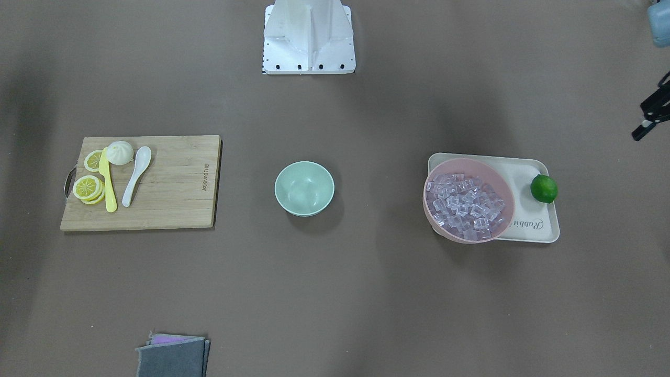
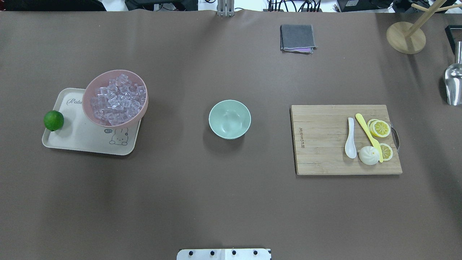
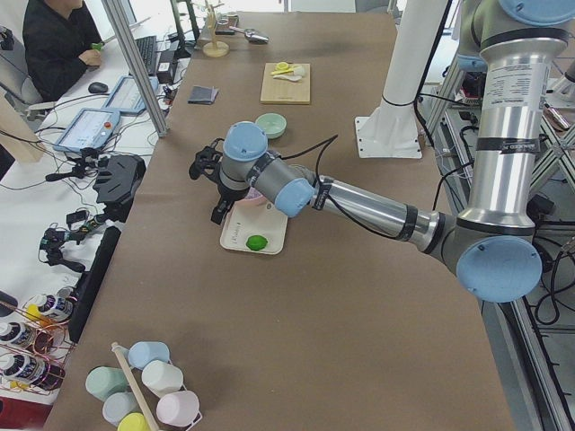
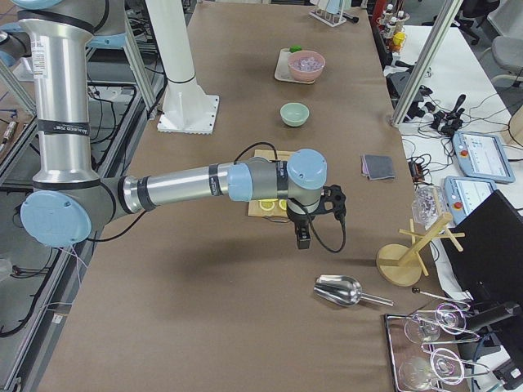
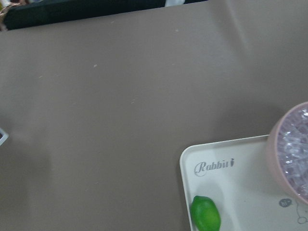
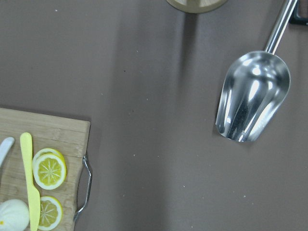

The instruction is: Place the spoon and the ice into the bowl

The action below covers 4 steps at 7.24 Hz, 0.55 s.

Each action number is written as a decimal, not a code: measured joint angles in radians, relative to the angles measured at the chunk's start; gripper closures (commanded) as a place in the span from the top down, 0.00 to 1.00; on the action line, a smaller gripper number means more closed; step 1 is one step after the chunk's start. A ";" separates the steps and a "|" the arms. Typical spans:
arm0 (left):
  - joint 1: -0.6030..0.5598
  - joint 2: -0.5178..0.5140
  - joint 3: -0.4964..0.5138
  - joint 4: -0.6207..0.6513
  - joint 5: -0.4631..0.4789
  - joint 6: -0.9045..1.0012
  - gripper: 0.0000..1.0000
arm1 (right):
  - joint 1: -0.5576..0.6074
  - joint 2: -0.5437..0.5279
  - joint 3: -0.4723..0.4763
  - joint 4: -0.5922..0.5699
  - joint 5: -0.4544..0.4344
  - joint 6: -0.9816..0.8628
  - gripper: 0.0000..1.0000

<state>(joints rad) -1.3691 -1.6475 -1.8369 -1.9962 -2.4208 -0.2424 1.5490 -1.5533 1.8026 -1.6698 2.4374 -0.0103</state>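
Observation:
The white spoon (image 2: 350, 139) lies on a wooden cutting board (image 2: 325, 159) on the right of the overhead view; it also shows in the front view (image 1: 137, 174). The ice (image 2: 117, 97) fills a pink bowl (image 2: 108, 74) on a cream tray (image 2: 83, 139) at the left. The empty mint-green bowl (image 2: 230, 118) stands at the table's middle. My left gripper (image 3: 214, 202) hovers beyond the tray's outer end, above the table. My right gripper (image 4: 301, 237) hovers beyond the board's handle end. Neither wrist view shows fingers, so I cannot tell whether either is open or shut.
On the board lie a yellow knife (image 2: 366, 131), lemon slices (image 2: 381, 128) and a white bun (image 2: 369, 155). A lime (image 2: 53, 120) sits on the tray's edge. A metal scoop (image 2: 454, 85), a wooden stand (image 2: 405, 37) and a grey cloth (image 2: 297, 37) lie at the far side.

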 measured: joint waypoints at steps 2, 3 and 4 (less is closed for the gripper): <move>0.099 -0.077 0.035 -0.025 0.015 -0.029 0.98 | -0.010 0.016 0.010 0.000 0.045 0.060 1.00; 0.140 -0.104 0.043 -0.024 0.040 -0.040 0.98 | -0.014 0.017 0.007 0.011 0.068 0.076 1.00; 0.191 -0.123 0.042 -0.036 0.082 -0.046 0.98 | -0.016 0.014 0.000 0.047 0.081 0.085 1.00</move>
<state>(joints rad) -1.1779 -1.7706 -1.7954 -2.0322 -2.3383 -0.2883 1.5334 -1.5396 1.8022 -1.6225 2.5187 0.0744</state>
